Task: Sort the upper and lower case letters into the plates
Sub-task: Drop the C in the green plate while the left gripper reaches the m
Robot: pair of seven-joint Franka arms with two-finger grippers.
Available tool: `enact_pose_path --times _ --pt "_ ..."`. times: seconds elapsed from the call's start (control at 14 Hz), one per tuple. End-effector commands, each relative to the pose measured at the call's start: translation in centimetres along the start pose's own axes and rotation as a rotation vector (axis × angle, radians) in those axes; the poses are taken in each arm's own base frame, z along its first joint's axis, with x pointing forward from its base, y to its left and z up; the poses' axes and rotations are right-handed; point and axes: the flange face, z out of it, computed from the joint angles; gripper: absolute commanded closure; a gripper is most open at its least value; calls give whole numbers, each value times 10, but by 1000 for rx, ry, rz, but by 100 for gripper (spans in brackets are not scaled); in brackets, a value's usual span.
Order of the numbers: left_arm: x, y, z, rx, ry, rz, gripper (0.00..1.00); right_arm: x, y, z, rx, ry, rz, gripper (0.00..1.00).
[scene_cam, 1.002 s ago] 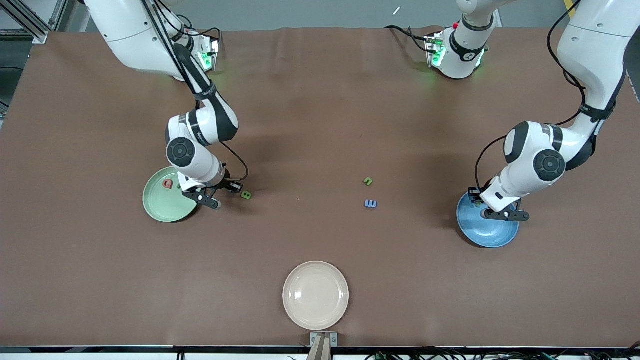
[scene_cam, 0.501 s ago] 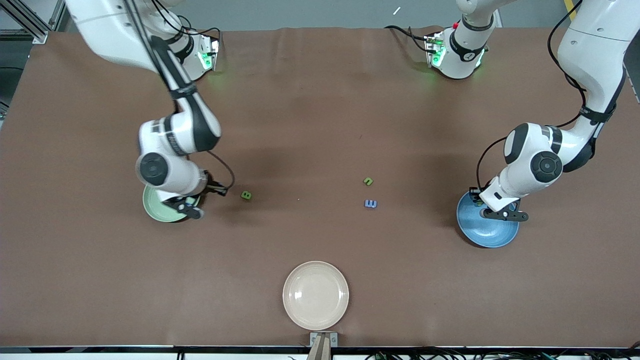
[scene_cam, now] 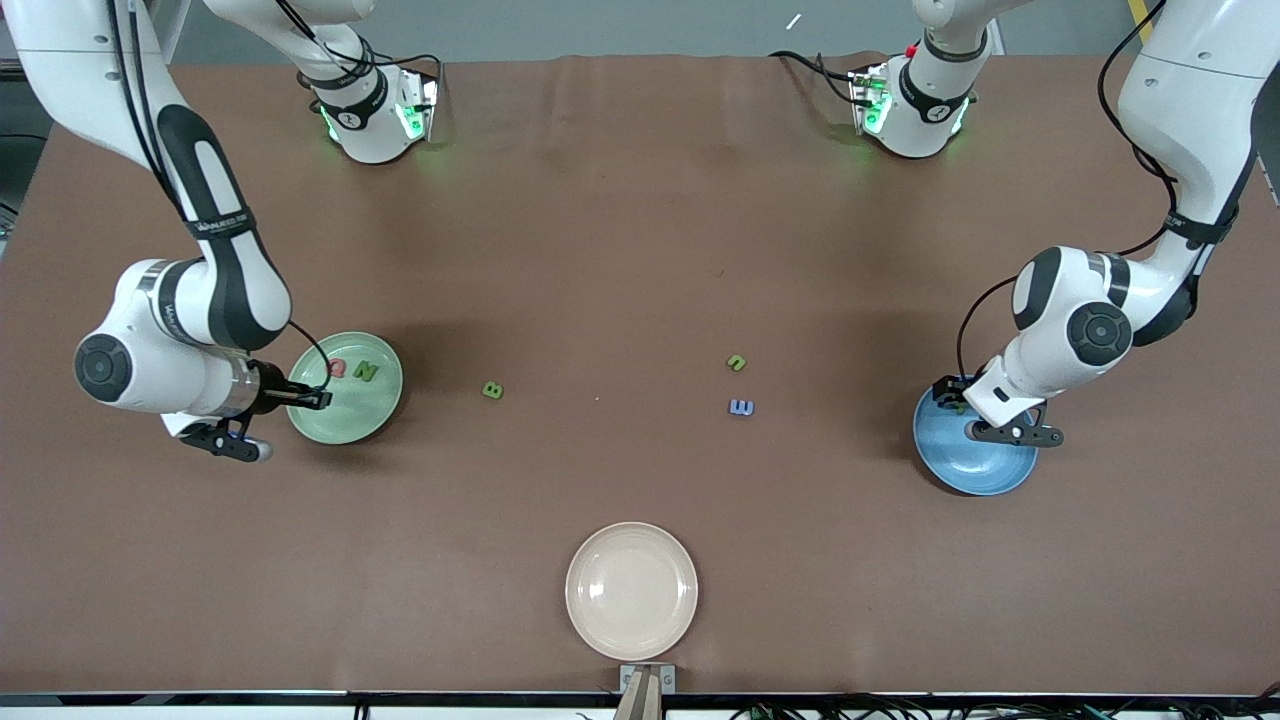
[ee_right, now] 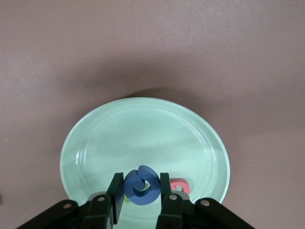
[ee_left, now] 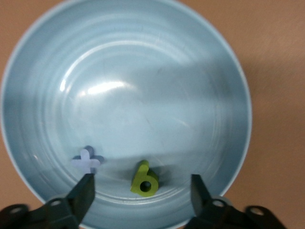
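The mint green plate [scene_cam: 350, 415] lies toward the right arm's end of the table and holds a red letter [scene_cam: 337, 368] and a green N [scene_cam: 366, 371]. My right gripper [scene_cam: 305, 398] is over that plate's edge, shut on a dark blue curled letter [ee_right: 142, 185]. The plate [ee_right: 143, 129] and the red letter [ee_right: 180, 186] also show in the right wrist view. The blue plate [scene_cam: 985, 470] lies toward the left arm's end. My left gripper [ee_left: 142, 180] hangs open just over it [ee_left: 143, 86]. In it lie a green b [ee_left: 145, 179] and a pale lilac letter [ee_left: 86, 160].
A green B [scene_cam: 492, 390] lies on the table beside the green plate. A small green letter [scene_cam: 737, 363] and a blue E [scene_cam: 741, 407] lie mid-table. A cream-beige plate [scene_cam: 631, 590] sits nearest the front camera.
The right arm has swung from beside the green B toward its own end of the table, uncovering the green plate and its two letters. The left arm has barely moved.
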Motion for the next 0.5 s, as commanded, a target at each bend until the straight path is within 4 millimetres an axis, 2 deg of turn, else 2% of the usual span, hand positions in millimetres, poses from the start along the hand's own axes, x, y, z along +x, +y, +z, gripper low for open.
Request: enact_pose_path --times 0.0,0.14,0.43 --pt "10 17 -34 37 -10 34 1 -3 -10 18 -3 0 -22 99" --pt "20 37 -55 43 -31 -1 1 -2 -11 28 -7 -2 -24 98" --pt "33 121 -78 29 -4 -146 1 2 -3 39 -48 -1 -44 98"
